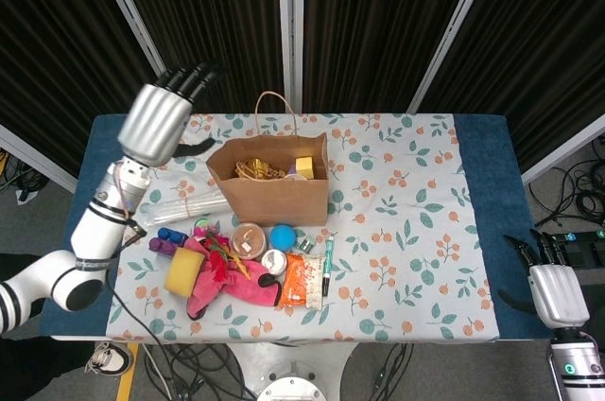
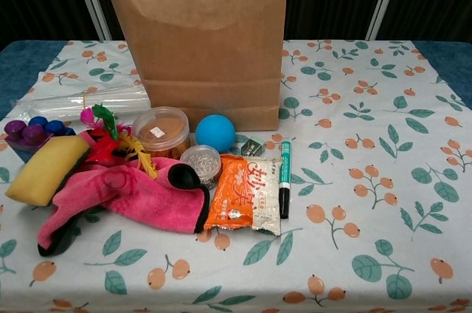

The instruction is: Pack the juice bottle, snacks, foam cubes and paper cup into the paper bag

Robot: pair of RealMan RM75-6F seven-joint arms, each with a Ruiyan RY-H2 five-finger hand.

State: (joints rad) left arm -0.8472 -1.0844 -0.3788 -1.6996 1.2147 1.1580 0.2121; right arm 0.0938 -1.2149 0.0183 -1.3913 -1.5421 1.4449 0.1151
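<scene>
— Where is the left hand (image 1: 156,120)?
— Raised left of the paper bag (image 1: 271,189), fingers spread, holding nothing.
— And the right hand (image 1: 554,289)?
— Low, beyond the table's (image 1: 477,221) right edge.
</scene>
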